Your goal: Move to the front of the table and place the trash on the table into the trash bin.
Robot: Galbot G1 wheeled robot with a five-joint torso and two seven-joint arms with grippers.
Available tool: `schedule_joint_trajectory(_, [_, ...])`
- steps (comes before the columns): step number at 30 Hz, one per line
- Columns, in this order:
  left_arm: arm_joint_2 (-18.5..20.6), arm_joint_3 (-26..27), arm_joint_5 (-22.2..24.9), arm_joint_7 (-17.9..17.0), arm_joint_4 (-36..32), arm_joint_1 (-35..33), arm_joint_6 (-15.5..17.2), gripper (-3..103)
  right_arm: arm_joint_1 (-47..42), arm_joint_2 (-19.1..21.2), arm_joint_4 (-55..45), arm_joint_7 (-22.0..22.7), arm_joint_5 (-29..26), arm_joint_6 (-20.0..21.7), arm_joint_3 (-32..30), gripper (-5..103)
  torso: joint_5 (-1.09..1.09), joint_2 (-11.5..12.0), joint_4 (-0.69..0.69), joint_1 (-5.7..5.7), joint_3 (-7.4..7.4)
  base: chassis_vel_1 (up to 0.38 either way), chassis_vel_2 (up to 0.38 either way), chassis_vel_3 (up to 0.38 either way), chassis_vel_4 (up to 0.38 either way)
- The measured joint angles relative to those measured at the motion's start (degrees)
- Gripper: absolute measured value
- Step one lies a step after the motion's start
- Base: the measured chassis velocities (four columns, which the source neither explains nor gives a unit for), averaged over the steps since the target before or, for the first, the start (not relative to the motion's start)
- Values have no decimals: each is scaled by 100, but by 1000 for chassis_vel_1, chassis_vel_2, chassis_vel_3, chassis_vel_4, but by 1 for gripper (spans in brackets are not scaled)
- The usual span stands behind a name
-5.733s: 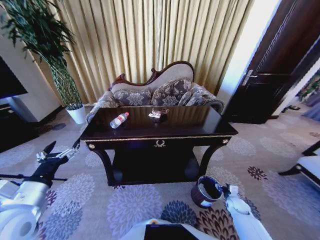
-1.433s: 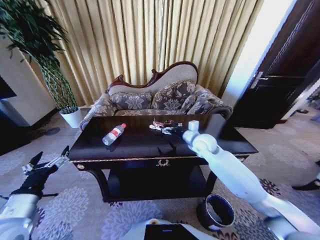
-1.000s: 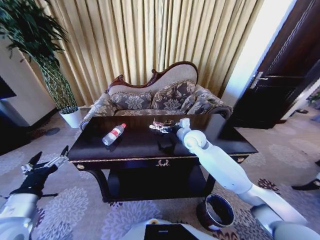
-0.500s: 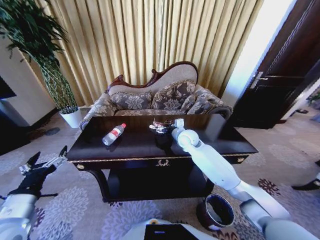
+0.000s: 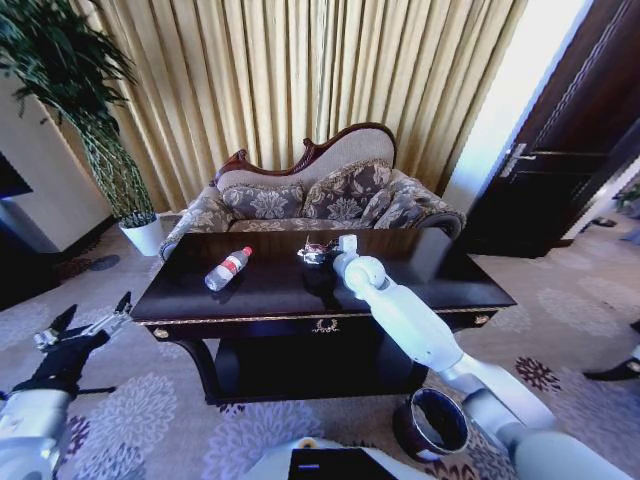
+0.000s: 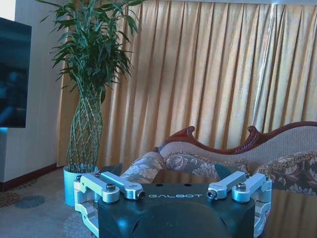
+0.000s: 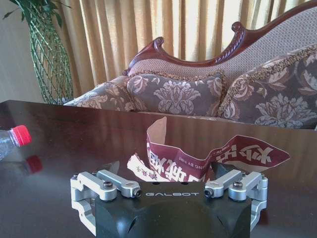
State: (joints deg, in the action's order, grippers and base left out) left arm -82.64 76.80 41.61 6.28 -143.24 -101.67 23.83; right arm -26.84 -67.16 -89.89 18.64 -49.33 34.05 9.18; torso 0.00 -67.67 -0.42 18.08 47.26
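1. Reaching over the table [image 5: 250, 290], the right gripper [image 5: 322, 254] sits at the wrapper [image 5: 314, 246], near the far edge mid-table. Right arm is clearly the nearer one.
2. Right wrist view: wrapper [image 7: 208, 156] lies straight ahead of the fingers, crumpled reddish-white foil w/ printing, long axis running across the finger line, not along it. One end sticks up near centre, other end stretches out past one finger.
3. Finger state, right: spread apart, w/ wrapper's near edge between the tips or just beyond; contact can't be confirmed.
4. Bottle [image 5: 228, 268], red cap toward the couch side, lies on the table toward robot's left, well apart from the wrapper. Its cap end [image 7: 15, 136] shows at the edge of the right wrist view.
5. Left gripper [image 5: 85, 330] is held level, above table height, off the table's left front corner, fingers spread, nothing held; parked.
6. Trash bin [image 5: 432, 424] stands on carpet by the table's right front leg, below the right arm.
7. Judgement: grasp step on wrapper, not closed yet. Short push fwd then close should do it; foil is thin and may slide on glossy top.
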Motion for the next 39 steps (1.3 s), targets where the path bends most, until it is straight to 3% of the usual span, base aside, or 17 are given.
schedule_joint_trajectory(2, [-2, 3, 1, 11, 0, -8, -18, 100, 6, -17, 52, -52, 96, -43, 11, 98, 0, 0, 0, 0, 0, 0, 0, 0, 0])
schedule_joint_trajectory(13, [-56, 22, -1, 88, 0, -29, -109, 100, 28, -28, 179, -73, 317, -199, 28, 55, 0, 0, 0, 0, 0, 0, 0, 0, 0])
schedule_joint_trajectory(15, [-55, 28, -1, 88, 0, -29, -112, 100, 23, -21, 179, -73, 322, -205, 24, 55, 0, 0, 0, 0, 0, 0, 0, 0, 0])
schedule_joint_trajectory(16, [-47, 37, -1, 90, 0, -29, -119, 100, 15, -10, 176, -73, 331, -212, 15, 44, 1, 0, 0, 0, 0, 0, 0, 0, 0])
schedule_joint_trajectory(17, [-47, 37, -1, 90, 0, -29, -119, 100, 15, -10, 176, -73, 331, -212, 15, 44, 1, 0, 0, 0, 0, 0, 0, 0, 0])
schedule_joint_trajectory(20, [-43, 54, 1, 93, 0, -31, -129, 100, -21, -3, 137, -73, 338, -219, -2, 28, 1, -1, 0, 0, 0, 0, 0, 0, 0])
schedule_joint_trajectory(23, [-49, 59, 1, 93, 0, -36, -139, 100, -40, -3, 110, -72, 339, -221, -6, 22, 1, -1, 0, 0, 0, 0, 0, 0, 0])
schedule_joint_trajectory(24, [-54, 71, 2, 95, 0, -42, -146, 100, -55, -3, 86, -71, 339, -222, -7, 12, 1, 0, 0, 0, 0, 0, 0, 0, 0])
schedule_joint_trajectory(27, [-55, 108, 14, 106, 0, -58, -157, 100, -75, -3, 49, -68, 339, -225, -21, 3, 0, 0, 0, 0, 0, 0, 0, 0, 0])
schedule_joint_trajectory(34, [-49, 169, 59, 126, 0, -85, -181, 100, -118, 7, -38, -66, 326, -234, -74, 0, 1, -1, 0, 0, 0, 0, 0, 0, 0])
schedule_joint_trajectory(39, [-6, 173, 87, 115, 0, -83, -183, 100, -321, 125, -512, 77, 179, -594, -258, 0, 1, 0, 1, 0, 0, 0, 0, 0, 0])
